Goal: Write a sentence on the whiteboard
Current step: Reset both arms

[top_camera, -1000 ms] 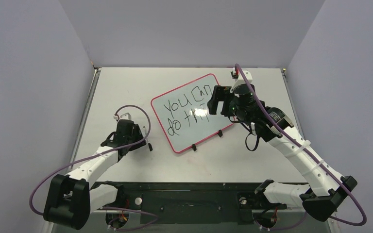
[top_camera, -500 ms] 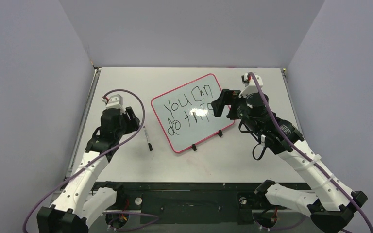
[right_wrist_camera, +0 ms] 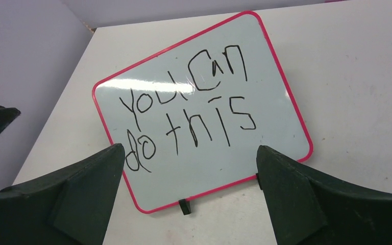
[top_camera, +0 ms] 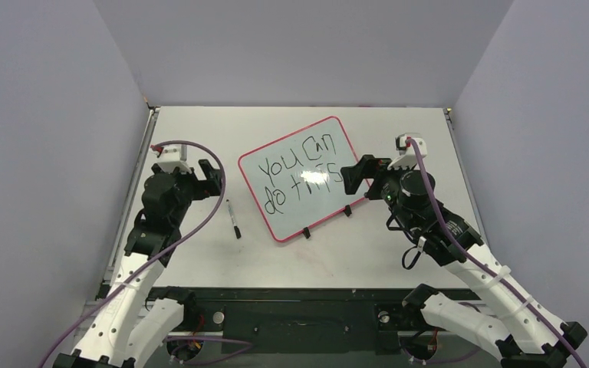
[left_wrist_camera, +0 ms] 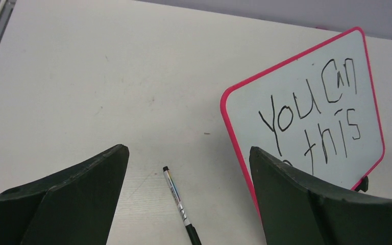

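Observation:
The whiteboard [top_camera: 316, 211] lies tilted on the table, red-rimmed, with two black clips [top_camera: 307, 233] on its near edge. The sentence [top_camera: 299, 173] reads "YOU CAN do this" in black over two lines. My left gripper [top_camera: 208, 180] is open and empty, raised left of the board. In the left wrist view [left_wrist_camera: 189, 149] a black-capped marker pen [left_wrist_camera: 177, 199] lies on the table between and below the fingers. My right gripper [top_camera: 357, 176] is open and empty above the board's right edge. The right wrist view [right_wrist_camera: 190, 147] shows the whole board [right_wrist_camera: 219, 171] and the sentence [right_wrist_camera: 189, 112].
The marker pen [top_camera: 232, 218] lies on the table left of the board. Grey walls close in the table on the left, back and right. A metal rail [top_camera: 134, 184] runs along the left edge. The arm bases and a black bar [top_camera: 299, 307] are at the near edge.
My left gripper has lifted up and back to the left, away from the pen, which now lies free. My right gripper has drawn back to the right, uncovering the end of "this".

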`<control>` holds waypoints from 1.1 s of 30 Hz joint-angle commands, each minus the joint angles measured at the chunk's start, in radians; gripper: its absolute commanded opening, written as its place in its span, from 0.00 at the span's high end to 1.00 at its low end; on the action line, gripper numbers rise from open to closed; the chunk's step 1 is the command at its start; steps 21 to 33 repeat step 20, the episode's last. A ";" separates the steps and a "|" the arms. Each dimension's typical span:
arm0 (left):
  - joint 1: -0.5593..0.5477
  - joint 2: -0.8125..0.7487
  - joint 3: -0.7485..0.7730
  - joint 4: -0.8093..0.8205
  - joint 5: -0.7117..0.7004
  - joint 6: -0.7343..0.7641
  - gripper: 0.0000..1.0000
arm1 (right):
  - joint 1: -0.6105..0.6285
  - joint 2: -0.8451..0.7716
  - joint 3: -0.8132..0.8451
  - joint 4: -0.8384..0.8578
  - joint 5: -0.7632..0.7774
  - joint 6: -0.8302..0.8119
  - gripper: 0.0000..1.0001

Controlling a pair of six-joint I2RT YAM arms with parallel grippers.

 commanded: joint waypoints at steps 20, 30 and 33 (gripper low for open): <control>0.007 -0.192 -0.097 0.278 0.053 0.188 0.12 | -0.003 -0.189 -0.196 0.054 0.165 0.059 0.02; 0.007 -0.192 -0.097 0.278 0.053 0.188 0.12 | -0.003 -0.189 -0.196 0.054 0.165 0.059 0.02; 0.007 -0.192 -0.097 0.278 0.053 0.188 0.12 | -0.003 -0.189 -0.196 0.054 0.165 0.059 0.02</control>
